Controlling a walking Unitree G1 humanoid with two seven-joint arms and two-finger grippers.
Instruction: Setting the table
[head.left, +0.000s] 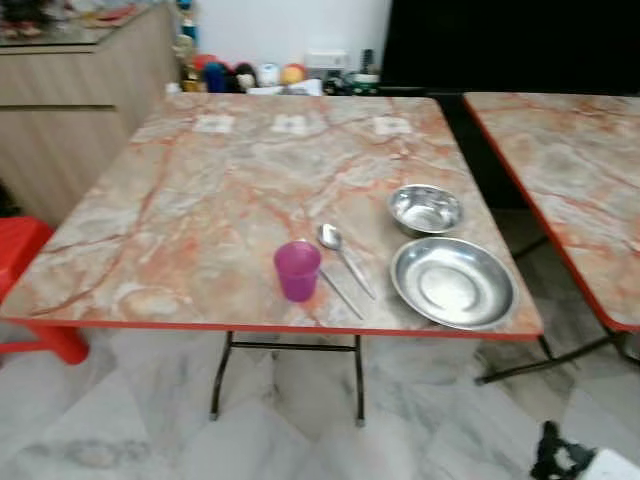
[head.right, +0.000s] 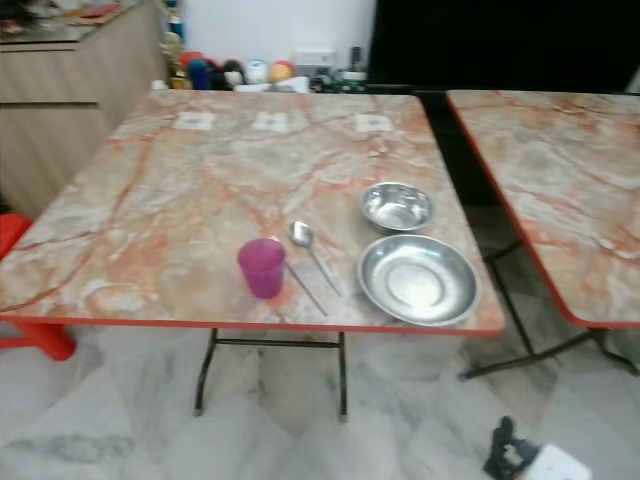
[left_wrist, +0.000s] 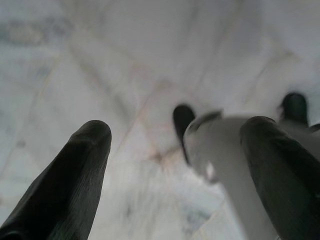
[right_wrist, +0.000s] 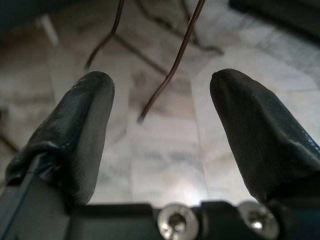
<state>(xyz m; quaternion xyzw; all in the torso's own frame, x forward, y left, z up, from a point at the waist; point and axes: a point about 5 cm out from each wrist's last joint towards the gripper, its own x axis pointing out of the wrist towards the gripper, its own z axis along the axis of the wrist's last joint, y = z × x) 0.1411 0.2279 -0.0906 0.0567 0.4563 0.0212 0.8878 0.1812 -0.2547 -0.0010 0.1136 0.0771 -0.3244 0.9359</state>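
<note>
Head views: on the marbled surface, lower centre, stand a purple cup, spoon, small bowl and large steel plate. Wrist views: left tool and right tool gape empty above the floor.

Marble-patterned glossy table, shiny metal bowl and plate (mirror-bright), translucent purple plastic cup, polished metal spoon

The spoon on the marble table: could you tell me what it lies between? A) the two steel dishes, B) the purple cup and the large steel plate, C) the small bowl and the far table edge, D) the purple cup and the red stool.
B: the spoon lies on the table with the purple cup on its left and the large steel plate on its right.
</note>
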